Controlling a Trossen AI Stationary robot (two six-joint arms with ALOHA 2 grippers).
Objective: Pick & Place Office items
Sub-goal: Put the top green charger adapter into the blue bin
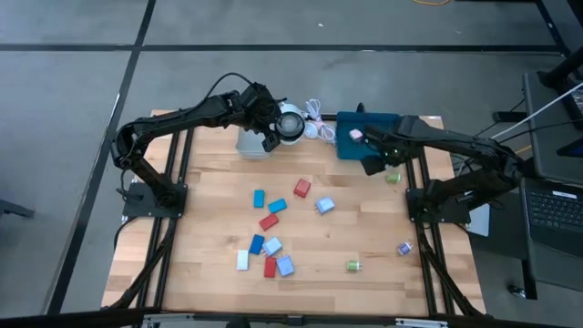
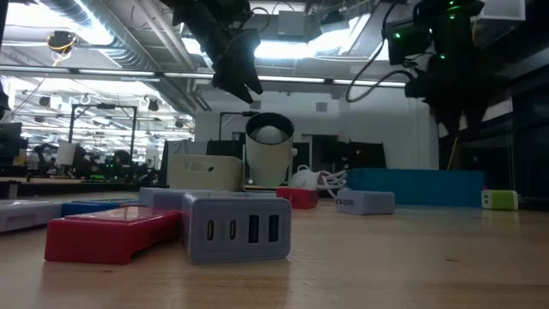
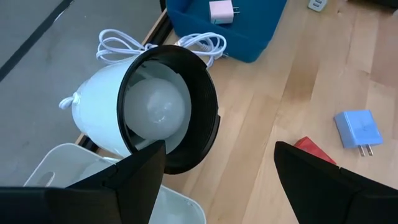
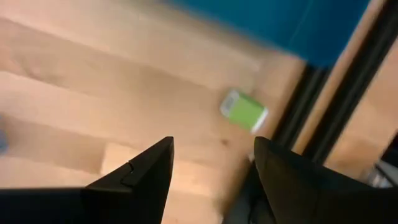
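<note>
Right gripper open and empty above the blue tray's front edge, green piece on the wood just beside the tray, left gripper open and empty over the grey bin, coloured blocks scattered mid-table

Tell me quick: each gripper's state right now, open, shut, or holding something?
Left gripper: open, empty, beside the white round lamp.
Right gripper: open, empty, above the small green block.

Grey floor crossed by dark lines; bright ceiling lights overhead.
</note>
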